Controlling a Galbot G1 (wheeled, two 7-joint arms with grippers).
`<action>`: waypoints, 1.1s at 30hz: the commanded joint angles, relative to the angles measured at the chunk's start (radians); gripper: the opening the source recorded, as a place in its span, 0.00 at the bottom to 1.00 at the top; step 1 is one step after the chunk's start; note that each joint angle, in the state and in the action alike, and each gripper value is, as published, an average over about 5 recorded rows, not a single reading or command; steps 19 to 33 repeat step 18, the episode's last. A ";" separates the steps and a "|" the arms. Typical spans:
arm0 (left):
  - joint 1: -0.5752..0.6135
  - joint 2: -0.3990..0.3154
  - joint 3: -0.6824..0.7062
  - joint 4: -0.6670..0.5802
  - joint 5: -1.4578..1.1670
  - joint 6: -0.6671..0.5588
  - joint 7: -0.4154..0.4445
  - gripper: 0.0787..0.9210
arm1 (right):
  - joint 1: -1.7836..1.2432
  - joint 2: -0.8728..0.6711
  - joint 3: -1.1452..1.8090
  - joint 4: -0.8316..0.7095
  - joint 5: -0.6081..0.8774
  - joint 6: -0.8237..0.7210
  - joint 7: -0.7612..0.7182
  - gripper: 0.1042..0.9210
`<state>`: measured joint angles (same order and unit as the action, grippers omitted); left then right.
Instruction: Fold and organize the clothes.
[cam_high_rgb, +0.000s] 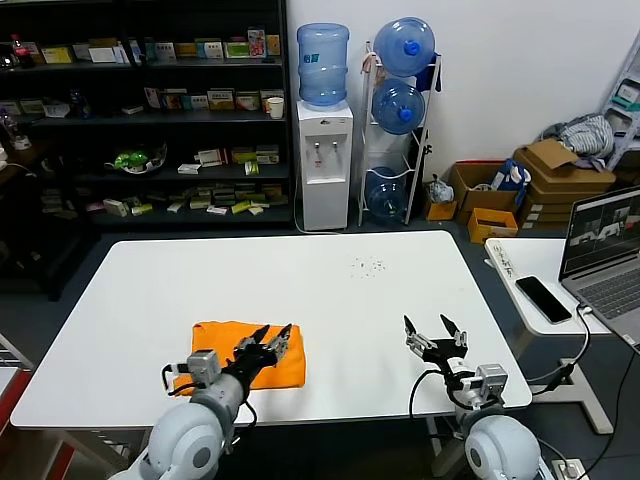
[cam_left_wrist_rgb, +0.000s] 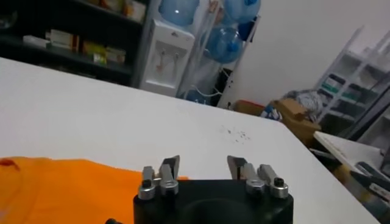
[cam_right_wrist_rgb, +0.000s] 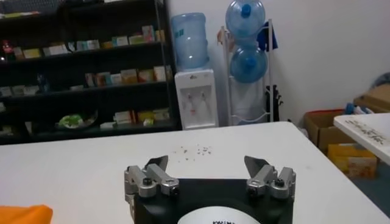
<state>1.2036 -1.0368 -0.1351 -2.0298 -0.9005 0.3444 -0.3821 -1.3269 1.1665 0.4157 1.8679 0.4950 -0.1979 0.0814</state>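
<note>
T-shirt (cam_high_rgb: 232, 362): bright orange, plain on the visible face. Bench (cam_high_rgb: 300, 290): white, with a small patch of dark specks (cam_high_rgb: 367, 266). Left tool (cam_high_rgb: 273, 335) and right tool (cam_high_rgb: 434, 331): black bodies, silver-grey metal fingers. Water bottles (cam_high_rgb: 322, 64): translucent blue. Dispenser (cam_high_rgb: 323, 164): white. Shelving (cam_high_rgb: 140, 110): black. Boxes (cam_high_rgb: 560, 180): brown cardboard. Phone (cam_high_rgb: 543, 298): black.

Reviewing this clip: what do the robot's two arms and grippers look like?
Both arms have rounded pale grey shells. The left gripper and right gripper are black, with dark pointed fingers on silver bolted knuckles. Black cables loop beside each wrist. The right wrist carries a white cap with small dark lettering.
</note>
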 joint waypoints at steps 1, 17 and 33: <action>0.483 0.001 -0.460 0.075 0.324 -0.438 0.426 0.65 | -0.140 0.009 0.083 -0.003 -0.082 0.173 -0.140 0.88; 0.447 -0.316 -0.610 0.303 0.539 -0.883 0.652 0.88 | -0.259 0.104 0.144 0.034 -0.205 0.330 -0.258 0.88; 0.446 -0.320 -0.608 0.307 0.542 -0.886 0.655 0.88 | -0.259 0.107 0.141 0.033 -0.208 0.332 -0.259 0.88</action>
